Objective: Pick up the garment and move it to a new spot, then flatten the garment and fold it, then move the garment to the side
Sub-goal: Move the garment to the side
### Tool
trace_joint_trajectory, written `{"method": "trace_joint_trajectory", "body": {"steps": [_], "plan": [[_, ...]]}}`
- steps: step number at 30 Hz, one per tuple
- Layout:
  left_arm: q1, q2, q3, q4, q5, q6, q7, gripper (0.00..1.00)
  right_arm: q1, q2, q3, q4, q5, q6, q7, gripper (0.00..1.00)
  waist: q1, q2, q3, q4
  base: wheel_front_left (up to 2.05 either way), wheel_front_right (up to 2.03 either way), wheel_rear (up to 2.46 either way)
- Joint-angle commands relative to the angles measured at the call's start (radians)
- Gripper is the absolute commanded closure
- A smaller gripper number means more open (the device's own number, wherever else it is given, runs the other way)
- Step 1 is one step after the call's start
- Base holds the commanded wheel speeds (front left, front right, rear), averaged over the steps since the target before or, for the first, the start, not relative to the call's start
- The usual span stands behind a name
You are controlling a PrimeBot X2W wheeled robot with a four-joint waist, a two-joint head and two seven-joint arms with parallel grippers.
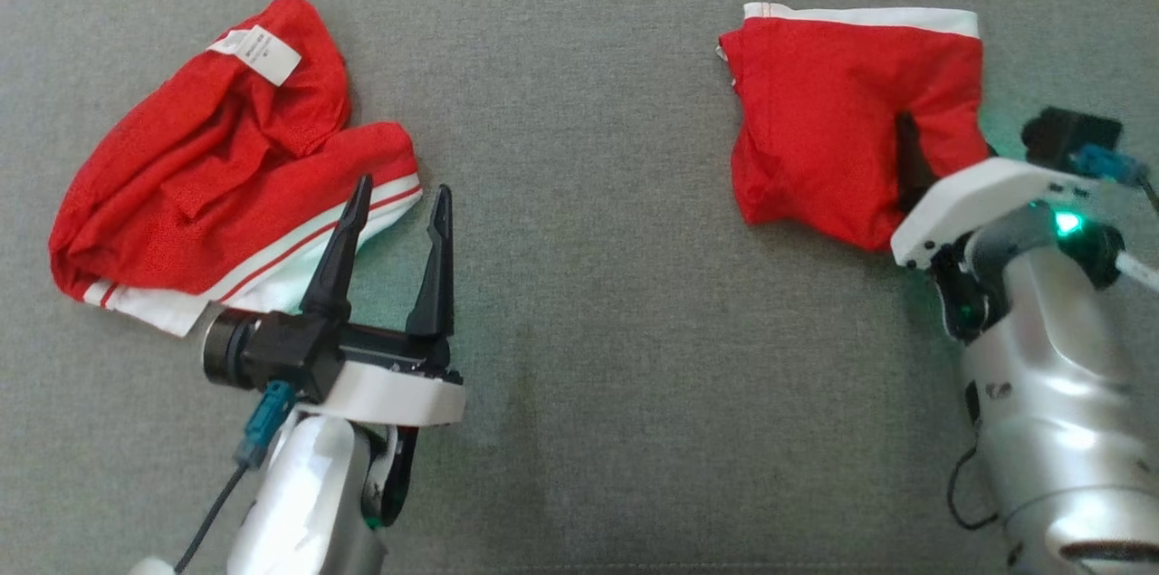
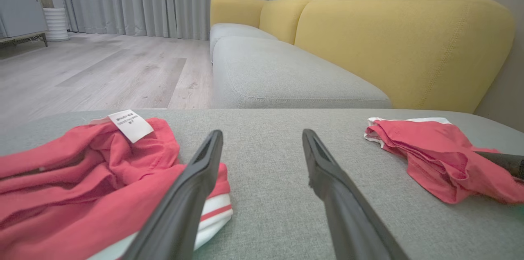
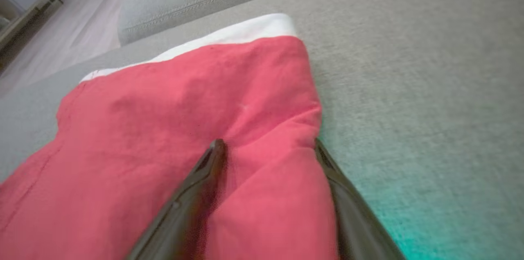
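Two red garments lie on the grey cushion (image 1: 589, 285). A crumpled red garment (image 1: 199, 167) with white striped trim and a white tag lies at the left. My left gripper (image 1: 403, 186) stands open just right of its trim, with nothing between the fingers (image 2: 262, 133). At the right lies a flatter, folded red garment (image 1: 833, 113) with a white band along its far edge. My right gripper (image 3: 268, 142) is open, its fingers straddling a raised fold at that garment's near right corner. In the head view its fingers are mostly hidden by the cloth and the wrist.
A bare stretch of grey cushion separates the two garments. Beyond the cushion's far edge stand a grey sofa seat (image 2: 286, 75) with yellow backrests (image 2: 401, 47), and wooden floor (image 2: 102, 71) off to the left.
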Motion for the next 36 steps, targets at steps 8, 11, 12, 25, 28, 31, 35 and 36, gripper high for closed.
{"method": "trace_joint_trajectory", "body": {"steps": [8,11,12,25,28,31,35,36], "plan": [[-0.04,0.004,0.032,-0.028,-0.011,0.005,-0.005,0.0,-0.049,-0.057,0.174,0.057,-0.094,-0.001,0.022,1.0,-0.0001,0.0,-0.016,-0.014,0.0,0.0,0.0],[-0.03,0.004,0.039,-0.033,-0.012,0.007,-0.005,0.0,-0.059,-0.127,0.261,0.043,-0.092,-0.001,0.006,1.0,-0.0001,0.0,-0.034,-0.038,0.0,0.0,0.0],[-0.027,0.004,0.04,-0.034,-0.012,0.007,-0.005,0.0,-0.059,-0.149,0.284,0.037,-0.089,-0.001,0.006,1.0,-0.0001,0.0,-0.038,-0.044,0.0,0.0,0.0],[-0.038,0.004,0.05,-0.064,-0.007,0.001,-0.005,0.0,-0.036,-0.563,0.474,-0.03,-0.107,-0.001,0.019,1.0,-0.0001,0.0,0.003,-0.068,0.0,0.0,0.0],[-0.046,0.004,0.054,-0.063,-0.004,-0.003,-0.005,0.0,-0.047,-0.629,0.453,-0.027,-0.109,-0.001,0.014,1.0,-0.0001,0.0,0.024,-0.064,0.0,0.0,0.0],[-0.057,0.004,0.055,-0.06,-0.001,-0.008,-0.005,0.0,-0.062,-0.659,0.403,-0.017,-0.101,-0.001,0.005,1.0,-0.0001,0.0,0.044,-0.059,0.0,0.0,0.0],[-0.071,0.004,0.054,-0.058,-0.001,-0.013,-0.005,0.0,-0.071,-0.686,0.351,0.002,-0.116,-0.001,-0.013,1.0,-0.0001,0.0,0.061,-0.048,0.0,0.0,0.0],[-0.074,0.004,0.055,-0.057,-0.001,-0.014,-0.005,0.0,-0.072,-0.688,0.342,0.007,-0.121,-0.001,-0.017,1.0,-0.0001,0.0,0.064,-0.046,0.0,0.0,0.0]]}}
